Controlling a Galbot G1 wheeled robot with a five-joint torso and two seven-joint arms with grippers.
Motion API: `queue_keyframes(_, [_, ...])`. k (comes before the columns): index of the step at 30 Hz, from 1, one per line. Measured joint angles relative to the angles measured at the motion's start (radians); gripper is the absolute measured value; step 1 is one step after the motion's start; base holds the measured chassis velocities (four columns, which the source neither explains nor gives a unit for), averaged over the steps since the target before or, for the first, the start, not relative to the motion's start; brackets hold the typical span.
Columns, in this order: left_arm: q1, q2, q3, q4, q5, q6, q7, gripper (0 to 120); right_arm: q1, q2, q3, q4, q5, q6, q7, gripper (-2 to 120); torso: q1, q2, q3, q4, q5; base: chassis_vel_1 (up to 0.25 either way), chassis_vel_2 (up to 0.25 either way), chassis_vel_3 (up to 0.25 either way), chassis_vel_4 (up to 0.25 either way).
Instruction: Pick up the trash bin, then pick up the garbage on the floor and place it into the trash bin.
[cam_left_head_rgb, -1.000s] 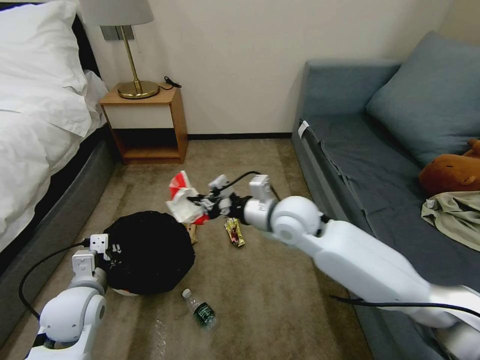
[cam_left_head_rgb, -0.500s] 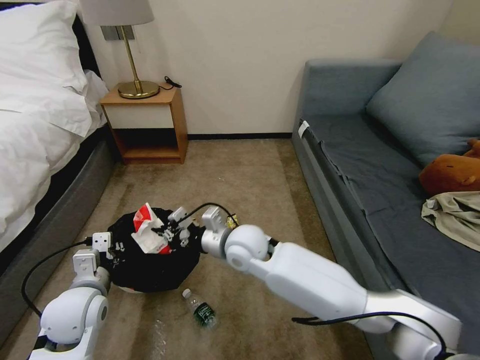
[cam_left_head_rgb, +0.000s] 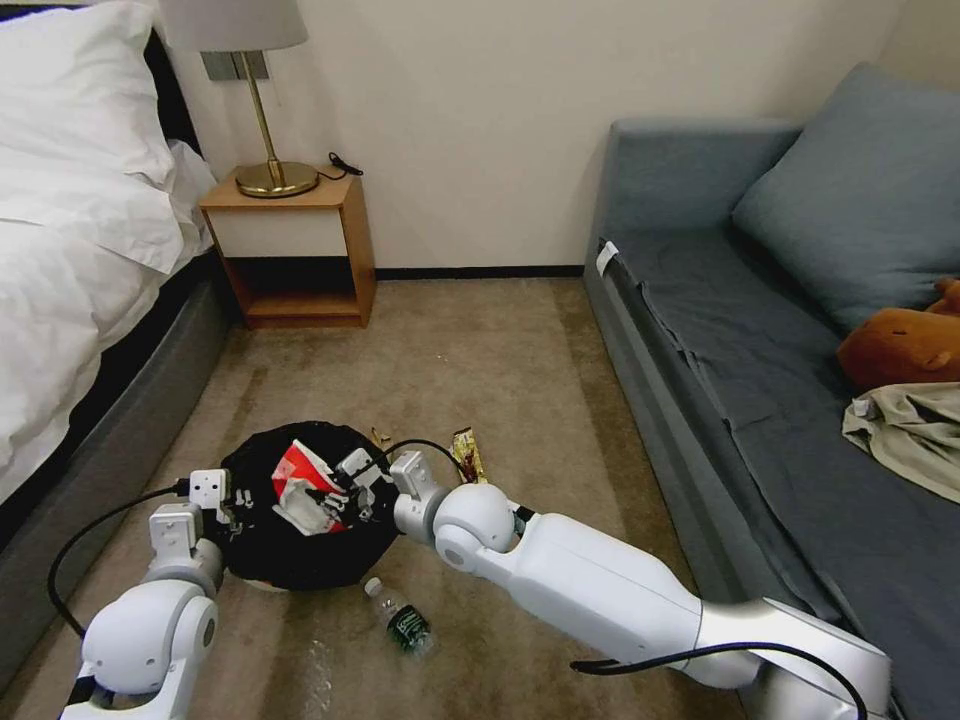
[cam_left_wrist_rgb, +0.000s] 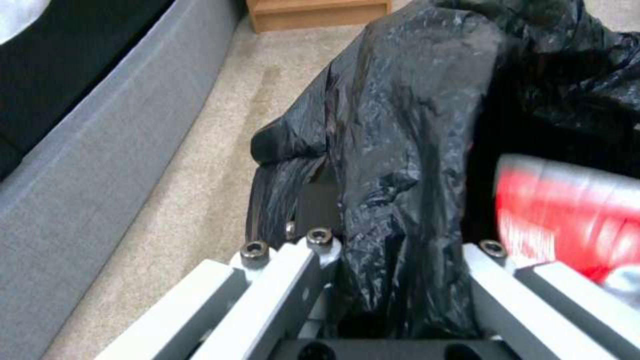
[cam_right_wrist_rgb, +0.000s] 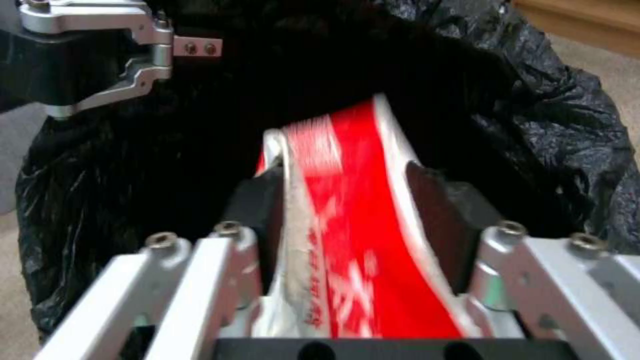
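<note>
- Left gripper (cam_left_wrist_rgb: 393, 280) clamped on trash bin (cam_left_wrist_rgb: 407, 135) rim, black bag bunched btwn its fingers (cam_left_wrist_rgb: 287, 270).
- Red-and-white packet (cam_left_wrist_rgb: 567, 220) inside the bin, blurred.
- Beige carpet (cam_left_wrist_rgb: 200, 190) & grey bed base (cam_left_wrist_rgb: 87, 165) alongside.

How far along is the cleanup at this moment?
Done: the left pincer holds the trash bin by its bag-covered rim. In hand: the right pincer is over the bin's mouth, with the red-and-white packet between its fingers, just being let go. Left: the gold wrapper and the green-label bottle lie on the carpet; a small brown scrap shows just beyond the bin.
</note>
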Motion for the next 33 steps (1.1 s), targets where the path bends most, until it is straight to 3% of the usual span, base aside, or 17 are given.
queue_keyframes(4, [0.001, -0.002, -0.004, -0.002, -0.001, 0.000, 0.000, 4, 0.002, -0.001, 0.000, 0.003, 0.000, -0.001, 0.000, 55, 0.000, 0.000, 0.000, 0.0000, 0.0000, 0.000, 0.000, 0.000, 0.000])
queue_keyframes(5, [0.004, -0.004, -0.011, -0.011, -0.006, 0.002, 0.002, 4, 0.005, -0.002, 0.001, 0.011, -0.005, -0.001, 0.000, 65, 0.000, 0.000, 0.000, 0.0000, 0.0000, 0.000, 0.000, 0.000, 0.000])
queue_keyframes(7, [0.006, -0.004, -0.016, -0.016, -0.009, 0.004, 0.002, 4, 0.007, -0.002, 0.006, 0.017, -0.011, -0.002, 0.003, 70, 0.000, 0.000, 0.000, 0.0000, 0.0001, 0.000, 0.000, 0.000, 0.000])
queue_keyframes(8, [0.011, -0.001, -0.030, -0.026, -0.015, 0.008, 0.001, 4, 0.014, -0.001, 0.031, 0.036, -0.022, -0.006, 0.009, 79, 0.000, 0.000, 0.000, -0.0001, 0.0000, 0.000, 0.000, 0.000, 0.000])
queue_keyframes(15, [0.031, 0.019, -0.067, -0.047, -0.043, 0.015, -0.006, 4, 0.060, -0.009, 0.101, 0.072, -0.008, -0.026, 0.017, 98, 0.000, 0.000, 0.000, 0.0001, 0.0001, 0.000, 0.000, 0.000, 0.000])
queue_keyframes(20, [0.047, 0.032, -0.093, -0.049, -0.059, 0.014, -0.005, 4, 0.084, -0.038, 0.137, 0.088, 0.015, -0.053, 0.030, 100, 0.000, 0.000, 0.000, 0.0001, 0.0001, 0.000, 0.000, 0.000, 0.000])
queue_keyframes(26, [0.058, 0.052, -0.128, -0.048, -0.083, 0.008, -0.001, 4, 0.022, -0.116, 0.159, 0.116, 0.003, -0.193, 0.068, 100, 0.000, 0.000, 0.000, -0.0002, 0.0002, 0.000, 0.000, 0.000, 0.000])
queue_keyframes(33, [0.047, 0.058, -0.147, -0.039, -0.096, 0.006, 0.007, 4, -0.035, -0.124, 0.157, 0.096, -0.026, -0.247, 0.055, 100, 0.000, 0.000, 0.000, 0.0001, 0.0002, 0.000, 0.000, 0.000, 0.000])
